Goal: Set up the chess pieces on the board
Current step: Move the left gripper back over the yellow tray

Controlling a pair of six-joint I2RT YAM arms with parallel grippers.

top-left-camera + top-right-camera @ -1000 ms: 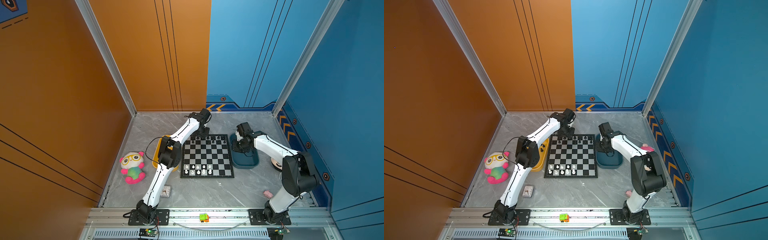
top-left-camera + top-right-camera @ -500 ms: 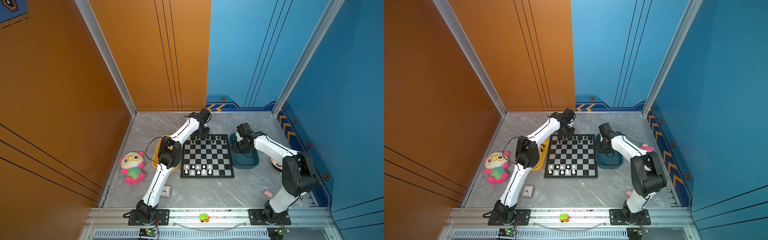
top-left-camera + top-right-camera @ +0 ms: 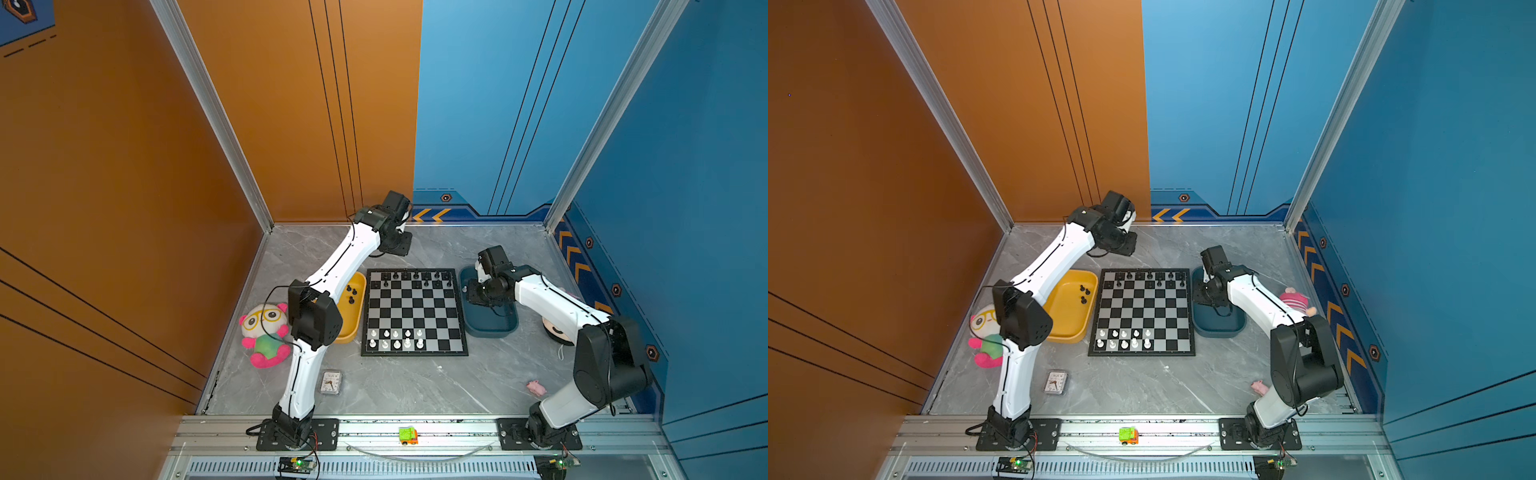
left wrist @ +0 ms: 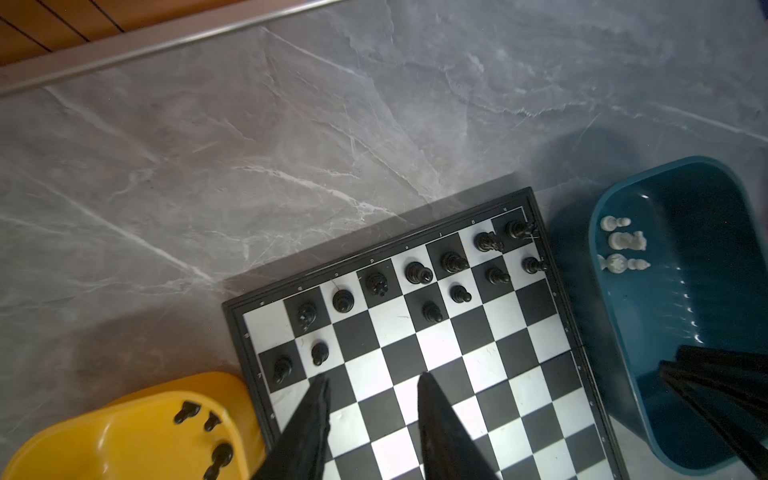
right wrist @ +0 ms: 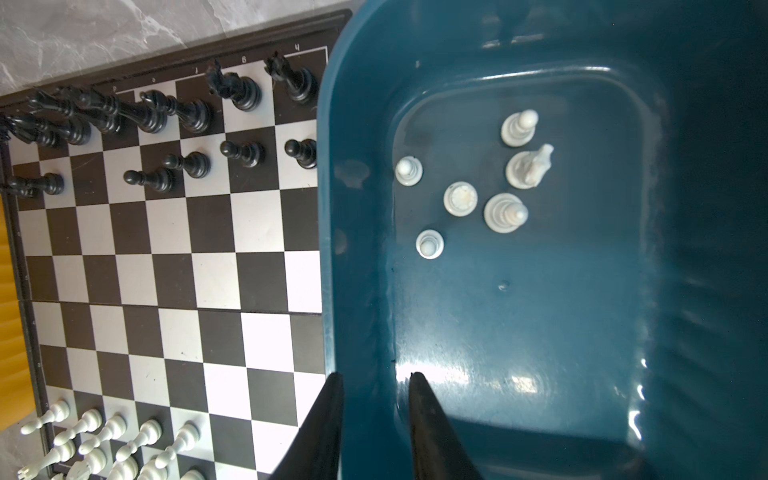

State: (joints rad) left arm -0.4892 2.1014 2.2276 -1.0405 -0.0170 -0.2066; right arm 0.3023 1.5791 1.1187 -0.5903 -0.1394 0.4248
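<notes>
The board [image 3: 414, 354] lies mid-floor. Black chess pieces [image 3: 415, 276] stand in its far two rows and white ones [image 3: 397, 338] stand in its near two rows. Three black pieces [image 4: 212, 422] lie in the yellow tray [image 3: 353, 322]. Several white pieces [image 5: 459, 198] sit in the dark teal tray [image 3: 490, 330]. My left gripper [image 4: 372, 376] hangs open and empty above the board's far left corner [image 3: 397, 249]. My right gripper [image 5: 375, 374] is open and empty, its fingers astride the teal tray's board-side wall [image 3: 473, 295].
A plush panda [image 3: 266, 332] lies left of the left arm and a small clock [image 3: 331, 382] near its base. A pink pig [image 3: 536, 387], a pink plush [image 3: 1293, 299] and a green toy car [image 3: 408, 435] sit around. Walls close in on three sides.
</notes>
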